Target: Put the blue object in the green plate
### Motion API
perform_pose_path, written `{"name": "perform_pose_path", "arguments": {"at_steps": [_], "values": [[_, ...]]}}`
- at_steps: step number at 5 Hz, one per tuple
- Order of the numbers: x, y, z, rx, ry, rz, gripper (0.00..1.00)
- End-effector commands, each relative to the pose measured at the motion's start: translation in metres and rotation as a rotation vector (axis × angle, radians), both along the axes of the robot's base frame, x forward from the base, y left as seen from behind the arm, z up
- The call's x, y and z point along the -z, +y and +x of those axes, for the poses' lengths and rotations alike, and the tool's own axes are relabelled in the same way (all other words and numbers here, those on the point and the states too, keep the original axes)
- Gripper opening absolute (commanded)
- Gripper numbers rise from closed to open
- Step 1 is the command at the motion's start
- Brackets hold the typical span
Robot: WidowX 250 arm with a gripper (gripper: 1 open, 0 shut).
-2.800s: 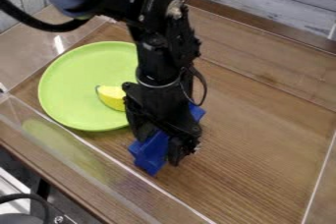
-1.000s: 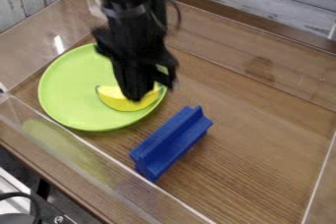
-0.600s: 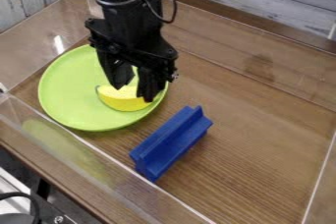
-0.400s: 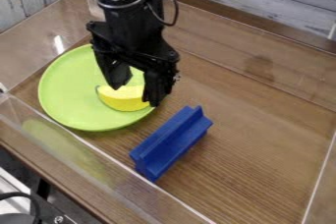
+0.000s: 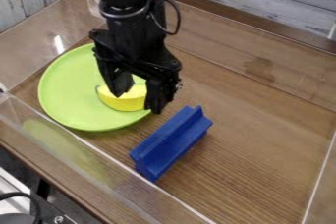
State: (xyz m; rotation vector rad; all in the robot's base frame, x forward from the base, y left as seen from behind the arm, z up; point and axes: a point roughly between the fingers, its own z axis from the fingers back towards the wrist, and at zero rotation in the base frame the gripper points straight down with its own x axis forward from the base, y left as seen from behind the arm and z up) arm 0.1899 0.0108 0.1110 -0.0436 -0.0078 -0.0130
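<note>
The blue object (image 5: pixel 172 142), a deep blue grooved block, lies on the wooden table to the right of the green plate (image 5: pixel 63 92), outside its rim. My gripper (image 5: pixel 136 88) hangs over the plate's right part with its jaws open, straddling a yellow wedge (image 5: pixel 125 97) that rests in the plate. Nothing is held. The block sits a short way below and to the right of my fingertips.
A clear plastic wall (image 5: pixel 79 159) runs along the front and sides of the wooden table (image 5: pixel 256 90). The dark arm (image 5: pixel 129 2) rises from the gripper toward the top of the view.
My gripper has stayed open over the plate and shifted slightly right and down. The yellow wedge now lies between the spread fingers. The blue block has stayed where it was.
</note>
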Motion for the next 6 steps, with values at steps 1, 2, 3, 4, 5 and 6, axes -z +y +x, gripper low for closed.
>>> {"name": "perform_pose_path", "arguments": {"at_steps": [1,2,3,4,5,6], "values": [[0.000,-0.004,0.001,0.005,-0.008,-0.006,1.00],[0.004,-0.006,0.000,0.008,-0.003,-0.009,1.00],[0.007,-0.009,0.000,0.011,0.001,-0.013,1.00],[0.010,-0.012,-0.001,0.013,0.005,-0.016,1.00],[0.014,-0.015,-0.001,0.015,0.003,-0.018,1.00],[0.018,-0.017,-0.001,0.016,0.002,-0.019,1.00]]}}
